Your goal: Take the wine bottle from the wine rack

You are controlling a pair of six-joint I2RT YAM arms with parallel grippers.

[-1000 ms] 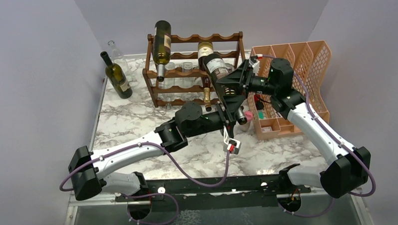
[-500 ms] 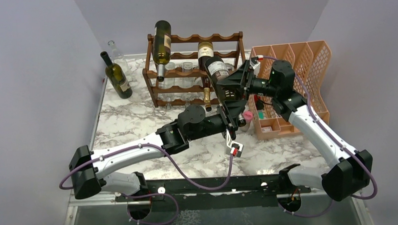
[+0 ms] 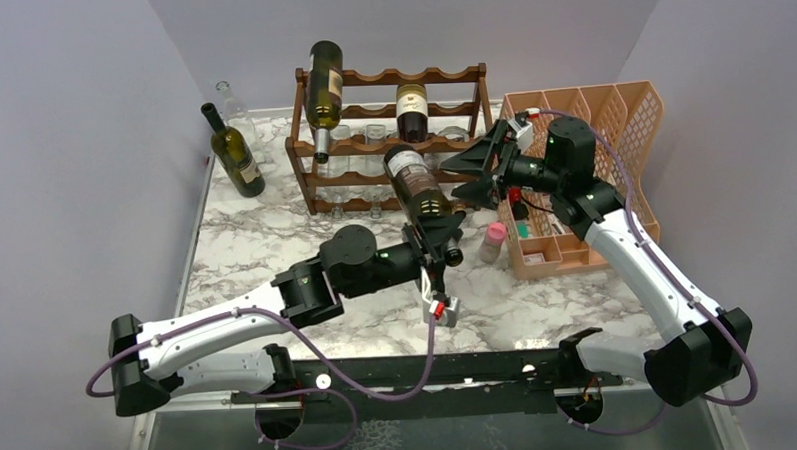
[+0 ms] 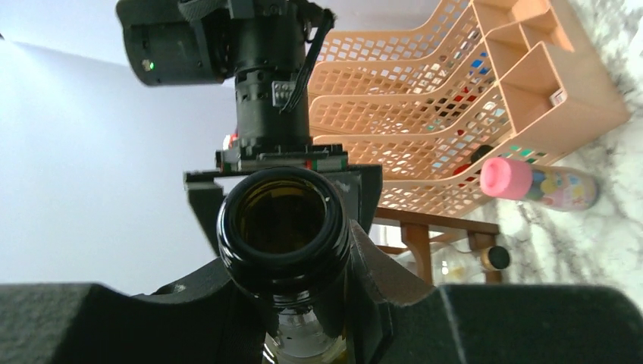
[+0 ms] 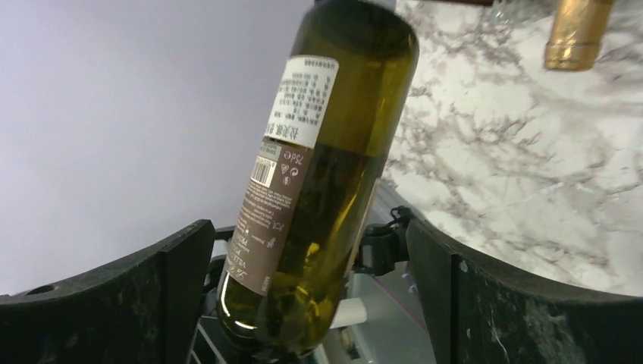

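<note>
1. We see the left end effector (image 3: pixel 437 234) clamped on the neck of the wine bottle (image 3: pixel 413 184). In the left wrist view its fingers (image 4: pixel 189 303) press on both sides of the dark glass just below the open mouth.
2. The wine bottle is held in the air above the marble tabletop (image 3: pixel 275 239), just in front of the wine rack (image 3: pixel 358 176). It is tilted, with its base up toward the rack's middle tiers and its neck down toward the left arm. We cannot tell whether the base touches a rail.
3. The right end effector (image 3: pixel 460 178) is spread wide beside the bottle's body and grips nothing. In the right wrist view its two fingers (image 5: pixel 523 303) stand well apart, with the labelled bottle seen between them and not touching either.
4. Two more bottles sit on the rack. A dark bottle (image 3: pixel 323 88) leans on the top left corner, and a labelled one (image 3: pixel 411 99) lies in a middle slot. A gold-foiled neck (image 5: pixel 576 34) shows near the rack in the right wrist view.
5. A green bottle (image 3: pixel 234 151) and a clear bottle (image 3: pixel 235 106) stand on the tabletop left of the rack.
6. An orange mesh file organizer (image 3: pixel 611 127) stands to the right of the rack, and a small pink-capped bottle (image 3: pixel 492 242) is just beside its near corner.
</note>
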